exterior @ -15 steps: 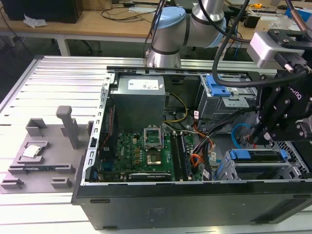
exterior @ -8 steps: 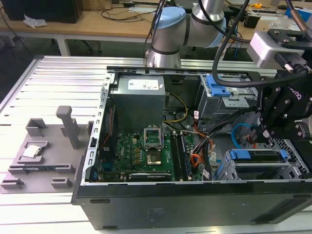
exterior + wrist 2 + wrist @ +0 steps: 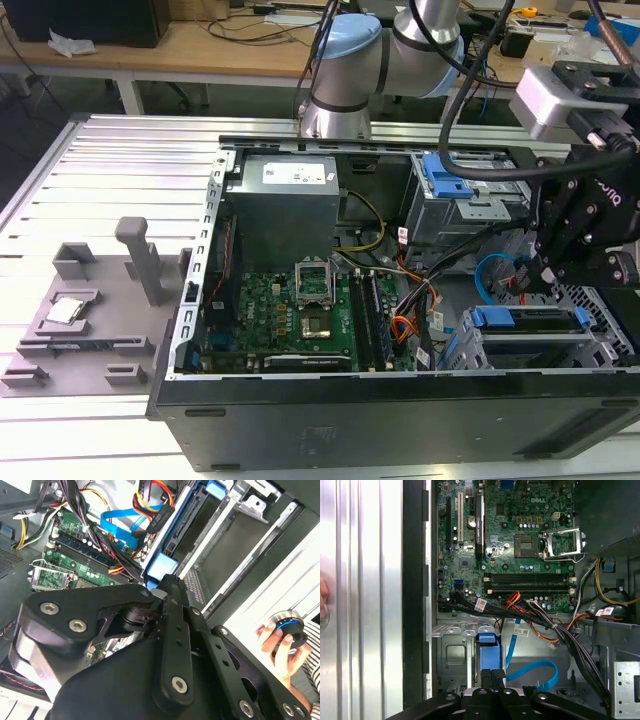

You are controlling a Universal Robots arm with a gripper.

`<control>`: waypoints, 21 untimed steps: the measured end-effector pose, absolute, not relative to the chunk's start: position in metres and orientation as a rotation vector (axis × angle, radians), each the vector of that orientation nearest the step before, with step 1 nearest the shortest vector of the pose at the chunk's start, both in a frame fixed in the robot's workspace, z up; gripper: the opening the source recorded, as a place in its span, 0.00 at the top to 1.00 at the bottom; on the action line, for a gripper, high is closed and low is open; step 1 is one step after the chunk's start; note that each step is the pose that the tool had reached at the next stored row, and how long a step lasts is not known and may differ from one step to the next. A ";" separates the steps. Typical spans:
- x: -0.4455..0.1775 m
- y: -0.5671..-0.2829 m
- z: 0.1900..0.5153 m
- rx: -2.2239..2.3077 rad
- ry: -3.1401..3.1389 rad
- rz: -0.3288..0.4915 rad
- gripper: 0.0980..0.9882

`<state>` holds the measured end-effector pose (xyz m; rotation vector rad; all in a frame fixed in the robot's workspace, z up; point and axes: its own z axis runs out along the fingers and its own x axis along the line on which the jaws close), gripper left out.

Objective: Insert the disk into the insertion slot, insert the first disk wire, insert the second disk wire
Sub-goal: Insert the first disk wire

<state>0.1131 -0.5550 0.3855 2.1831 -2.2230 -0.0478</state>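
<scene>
Exterior view, clock positions taken from the middle of the open computer case [image 3: 190, 410].

- The gripper [image 3: 545, 272] is hanging at about 3 o'clock, over the drive corner of the case.
- In both wrist views the jaws are pressing together, clenched, with nothing showing between them [image 3: 492, 676] [image 3: 169, 580].
- The disk [image 3: 530, 320] is lying at about 4 o'clock inside the insertion slot [image 3: 600, 320], its blue carrier edge facing the motherboard [image 3: 300, 310].
- In the first wrist view the closed fingertips are sitting just beside the carrier's blue front tab [image 3: 487, 644]. In the second wrist view they are close against the same blue edge [image 3: 160, 567]. Contact cannot be told.
- A blue flat cable [image 3: 490, 275] is looping near the gripper, between the disk and the upper cage with the blue latch [image 3: 440, 175] at 2 o'clock. Where its end is going cannot be told.
- In the second wrist view a person's hand [image 3: 277, 647] is gripping a round black knob with a blue ring [image 3: 287, 622], outside the case.
</scene>
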 end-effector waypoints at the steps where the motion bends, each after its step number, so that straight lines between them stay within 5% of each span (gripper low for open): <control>1: 0.119 -0.555 0.385 2.183 -2.223 -0.047 0.99; 17: 0.155 -0.521 0.372 2.161 -2.232 -0.035 0.99; 21: 0.155 -0.521 0.371 2.160 -2.233 -0.034 0.85</control>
